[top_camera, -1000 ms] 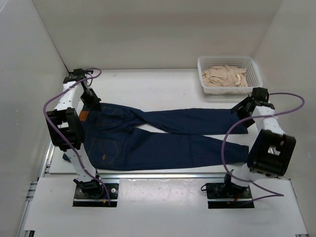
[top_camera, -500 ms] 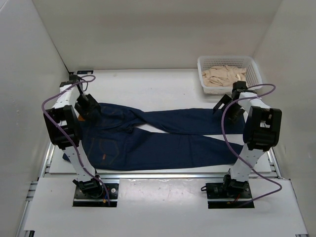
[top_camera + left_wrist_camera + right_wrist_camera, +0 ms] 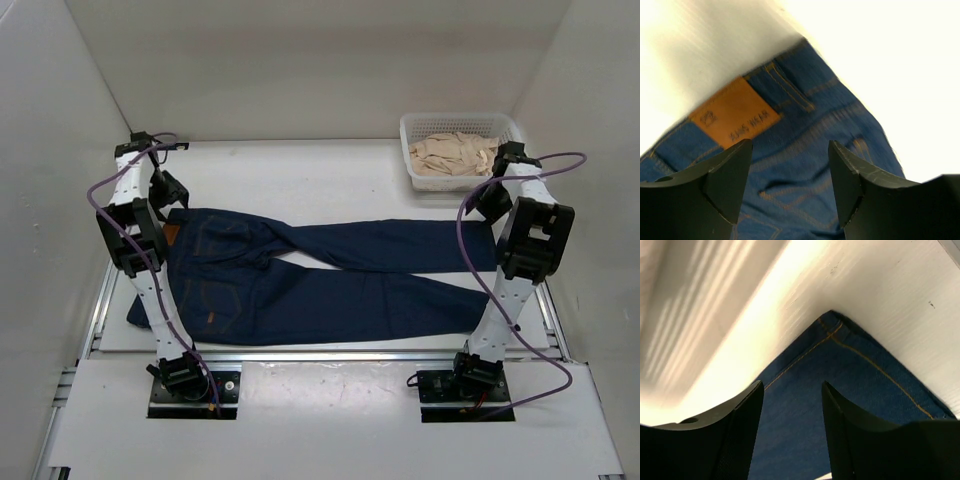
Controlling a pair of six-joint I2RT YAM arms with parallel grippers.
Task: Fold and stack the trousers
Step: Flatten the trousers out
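Note:
The trousers (image 3: 330,290) are dark blue jeans lying flat on the table, waist at the left and both legs stretched to the right. My left gripper (image 3: 168,190) hovers open just above the far corner of the waistband. In the left wrist view its gripper (image 3: 790,145) frames bare denim (image 3: 805,165), with the tan patch (image 3: 735,112) beyond the left fingertip. My right gripper (image 3: 490,203) hangs open over the far leg's hem. In the right wrist view its gripper (image 3: 792,385) holds nothing, and the hem corner (image 3: 832,320) lies on the table below.
A white basket (image 3: 410,160) with beige clothes (image 3: 455,155) stands at the back right, close behind my right gripper. White walls close in the table on the left, back and right. A metal rail runs along the table's near edge.
My left gripper opened and drew back toward the far left. My right arm straightened up and its gripper swung near the basket, above the far leg's hem.

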